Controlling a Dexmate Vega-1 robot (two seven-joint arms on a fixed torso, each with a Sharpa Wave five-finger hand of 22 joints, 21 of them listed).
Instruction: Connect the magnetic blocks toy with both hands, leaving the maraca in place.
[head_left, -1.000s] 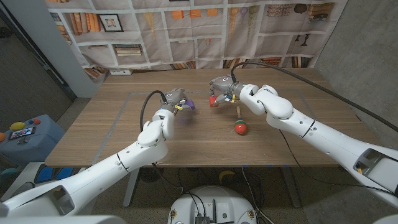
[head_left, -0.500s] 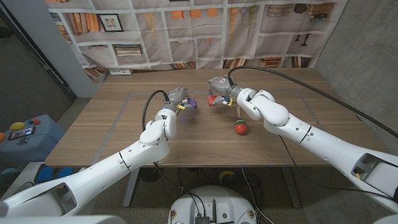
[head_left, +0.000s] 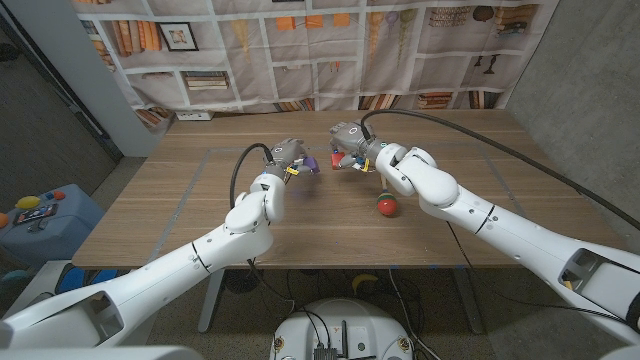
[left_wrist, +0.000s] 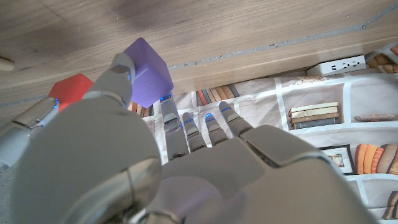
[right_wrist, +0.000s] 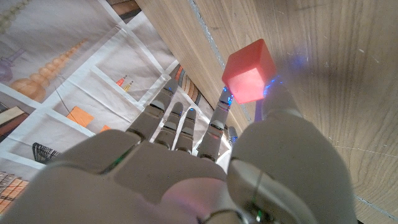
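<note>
While the left hand still holds its purple block above the table, the right hand, pinching the red block, has drifted closer to it. Two blocks, still apart; one maraca lies near the right forearm.

A big brown wooden table stands in the room. Behind it hangs a cloth with pictures of bookshelves. A white power strip lies at the table's far edge.
</note>
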